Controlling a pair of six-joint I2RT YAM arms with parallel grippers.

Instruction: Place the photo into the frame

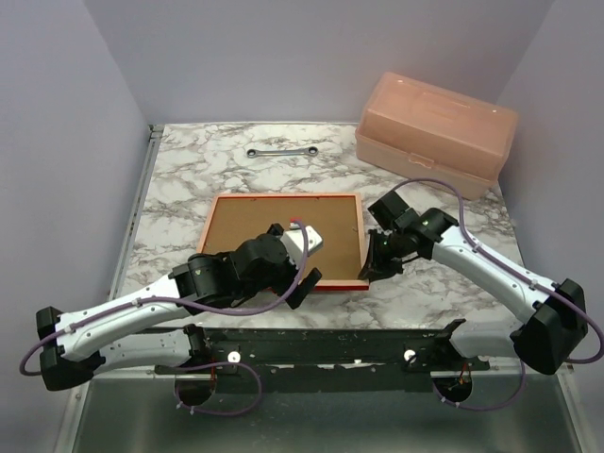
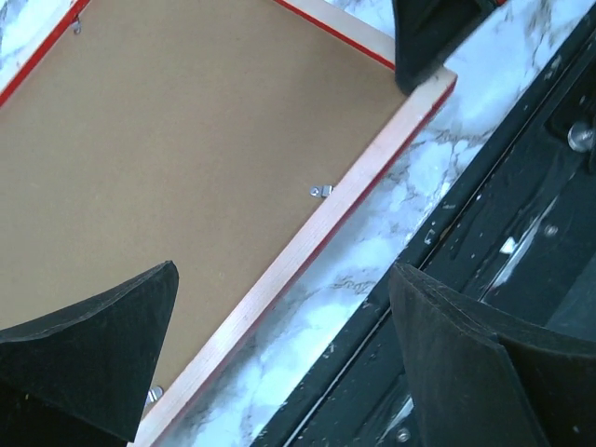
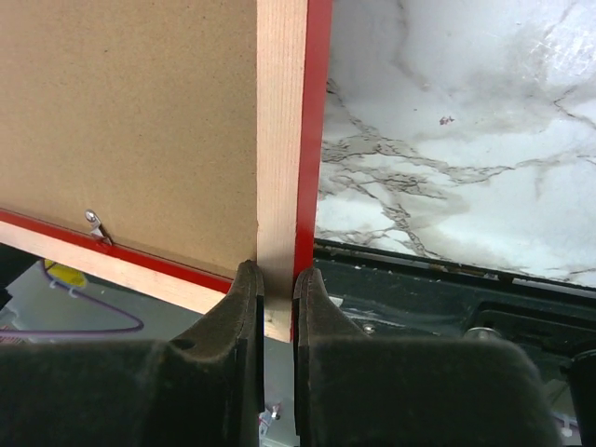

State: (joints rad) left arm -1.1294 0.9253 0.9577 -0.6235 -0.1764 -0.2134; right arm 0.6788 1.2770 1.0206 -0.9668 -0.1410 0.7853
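Observation:
The frame (image 1: 283, 197) is held face down, its near right corner lifted off the marble table, its pale wood back up and its red edge showing. A brown backing board (image 1: 255, 222) fills it. My right gripper (image 1: 369, 269) is shut on the frame's right rail (image 3: 282, 140) close to the near right corner, one finger on each side of the rail, as the right wrist view shows (image 3: 277, 272). My left gripper (image 1: 300, 260) hangs open over the frame's near rail (image 2: 307, 242), holding nothing, and its wrist view shows the wide gap (image 2: 284, 270). The photo is not in view.
A pink plastic box (image 1: 436, 132) stands at the back right. A metal wrench (image 1: 281, 151) lies behind the frame. Small metal tabs (image 2: 320, 191) hold the board (image 3: 121, 102). The black mounting rail (image 1: 330, 344) runs along the table's near edge.

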